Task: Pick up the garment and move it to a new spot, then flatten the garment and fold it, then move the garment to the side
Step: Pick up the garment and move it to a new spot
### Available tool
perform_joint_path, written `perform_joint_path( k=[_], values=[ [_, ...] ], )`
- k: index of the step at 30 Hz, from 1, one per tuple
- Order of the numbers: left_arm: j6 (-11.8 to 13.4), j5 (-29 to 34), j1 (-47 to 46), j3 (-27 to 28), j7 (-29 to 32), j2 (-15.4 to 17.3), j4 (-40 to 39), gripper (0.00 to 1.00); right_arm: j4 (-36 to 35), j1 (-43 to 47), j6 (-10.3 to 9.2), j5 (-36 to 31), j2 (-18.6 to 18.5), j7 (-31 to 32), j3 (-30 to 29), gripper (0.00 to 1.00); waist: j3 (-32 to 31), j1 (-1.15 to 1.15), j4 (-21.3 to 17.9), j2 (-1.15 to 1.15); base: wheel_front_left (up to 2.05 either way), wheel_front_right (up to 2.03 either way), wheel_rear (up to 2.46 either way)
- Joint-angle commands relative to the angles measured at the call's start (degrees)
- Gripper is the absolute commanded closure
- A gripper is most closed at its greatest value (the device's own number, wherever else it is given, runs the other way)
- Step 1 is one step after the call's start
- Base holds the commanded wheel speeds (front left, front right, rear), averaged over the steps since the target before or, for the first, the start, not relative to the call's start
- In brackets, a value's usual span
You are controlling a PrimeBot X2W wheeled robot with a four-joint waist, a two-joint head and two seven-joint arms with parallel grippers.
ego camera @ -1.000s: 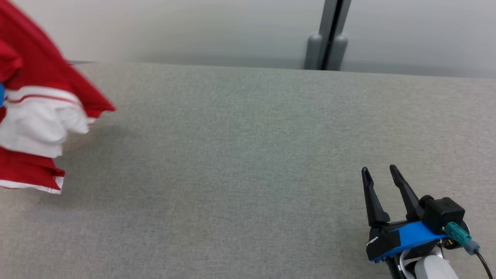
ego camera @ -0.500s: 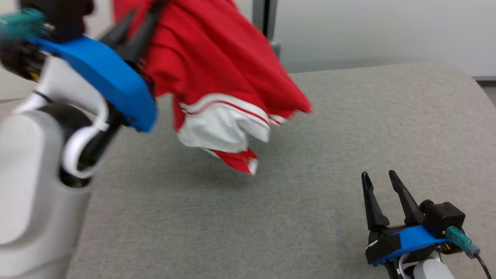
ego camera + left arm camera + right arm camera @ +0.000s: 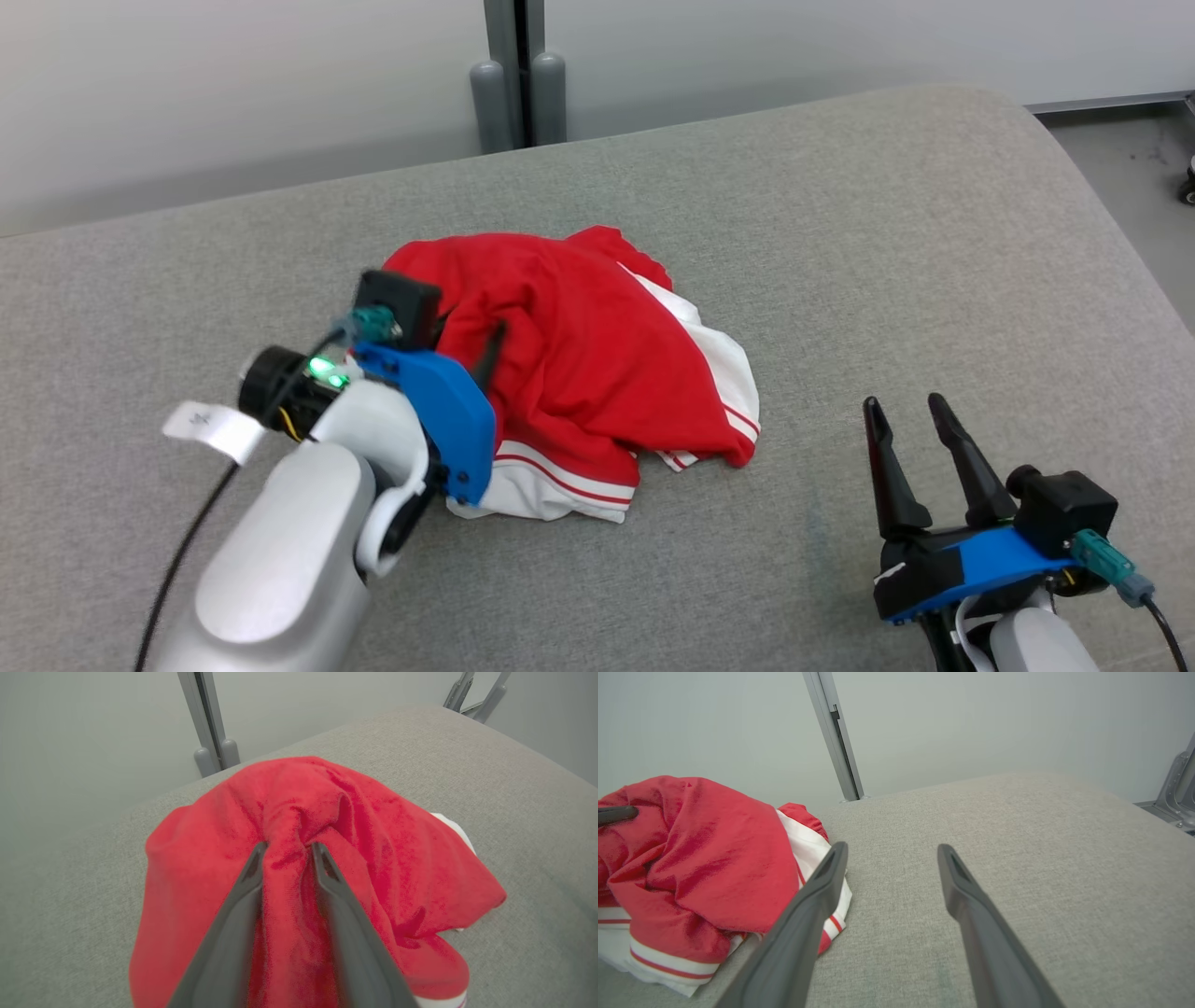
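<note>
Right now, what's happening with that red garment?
Left end effector opening on red garment, heaped on grey surface. Right end effector open, apart. No obstacle seen.

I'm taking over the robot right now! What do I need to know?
Left gripper: fingers opening on a fold of the red garment.
Right gripper: open, empty, apart from the garment.
The garment lies crumpled on the grey table.
Done: the move to a new spot, it seems.
Left: flatten, fold, move aside.
</note>
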Motion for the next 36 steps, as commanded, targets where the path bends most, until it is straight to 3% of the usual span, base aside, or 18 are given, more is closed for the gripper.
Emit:
perform_joint_path(
  k=[1,8,19,23,36],
  values=[
    [0.2,0.0,1.0,-0.4,-1.1,-0.6,1.2,0.00,0.0,-0.3,0.03,0.2,-0.2,-0.3,-0.4,0.00,0.0,-0.01,0.2,0.00,0.00,0.00,0.00],
    [1.2,-0.5,6.3,0.9,-13.4,-2.6,1.9,0.00,-0.2,1.1,0.03,-1.1,-0.2,-0.4,-3.2,0.00,-1.8,-0.01,3.3,0.00,0.00,0.00,0.00],
    [4.6,-2.7,19.3,8.3,-33.4,-1.0,-5.0,0.00,-1.4,4.2,0.03,-2.9,-0.2,0.3,-6.8,0.00,-6.2,-0.01,9.8,0.00,0.00,0.00,0.00],
    [5.4,-2.7,23.3,11.7,-35.9,-0.6,-5.6,0.00,-2.0,5.6,0.03,-3.8,-0.2,1.1,-7.3,0.00,-7.8,-0.01,11.3,0.00,0.00,0.00,0.00],
    [1.7,1.6,32.1,20.4,-36.3,-0.6,-3.9,0.00,-5.3,10.3,0.03,-6.3,-0.2,3.8,-8.4,0.00,-10.4,-0.01,12.4,0.00,0.00,0.00,0.00]
  ],
)
